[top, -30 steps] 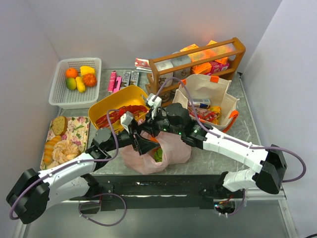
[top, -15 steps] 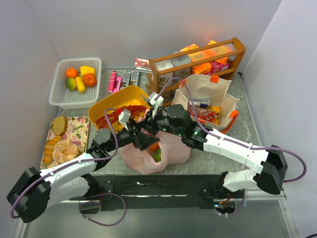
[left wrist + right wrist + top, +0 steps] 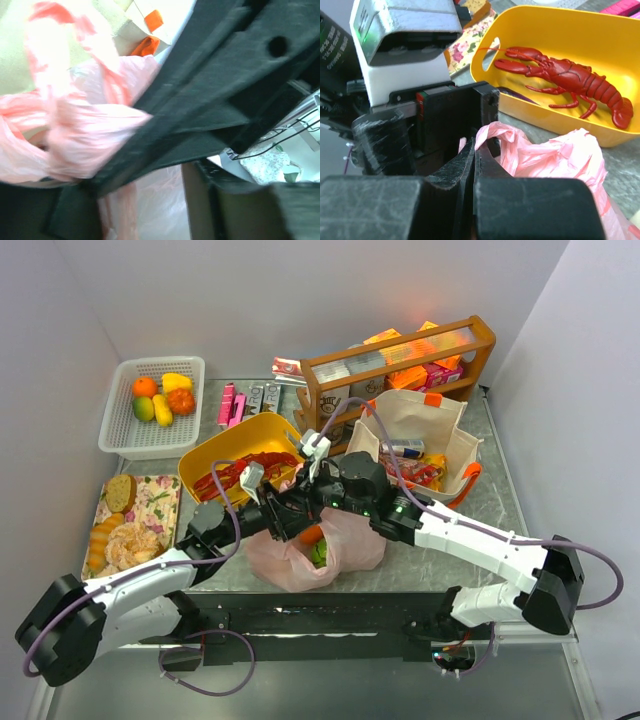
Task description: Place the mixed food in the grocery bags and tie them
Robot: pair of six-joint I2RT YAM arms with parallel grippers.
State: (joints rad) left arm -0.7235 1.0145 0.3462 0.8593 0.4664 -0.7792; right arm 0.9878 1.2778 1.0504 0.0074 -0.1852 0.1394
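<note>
Your right gripper (image 3: pixel 473 150) has its jaws pressed flat together on a fold of the thin translucent pink plastic bag (image 3: pixel 290 565), which sits at the middle of the desk's near edge. Your left gripper (image 3: pixel 288 515) meets it over the bag's mouth. Its wrist view is blurred and crowded, so you cannot tell whether it is parted or clamped on the plastic.

Inside the pink bag you can see an orange round item (image 3: pixel 312 536) and a green item (image 3: pixel 320 553). Toward the desk's right edge stands the cream canvas tote with orange handles (image 3: pixel 455 435), holding red snack packets (image 3: pixel 422 472) and a small pale pack (image 3: pixel 406 448). Just behind the grippers, the yellow oval plastic tub (image 3: pixel 600 30) holds a red lobster (image 3: pixel 570 82). At the far left corner, the white mesh basket (image 3: pixel 120 435) holds an orange (image 3: pixel 145 386), a yellow fruit (image 3: pixel 176 382) and a green fruit (image 3: pixel 144 408).
</note>
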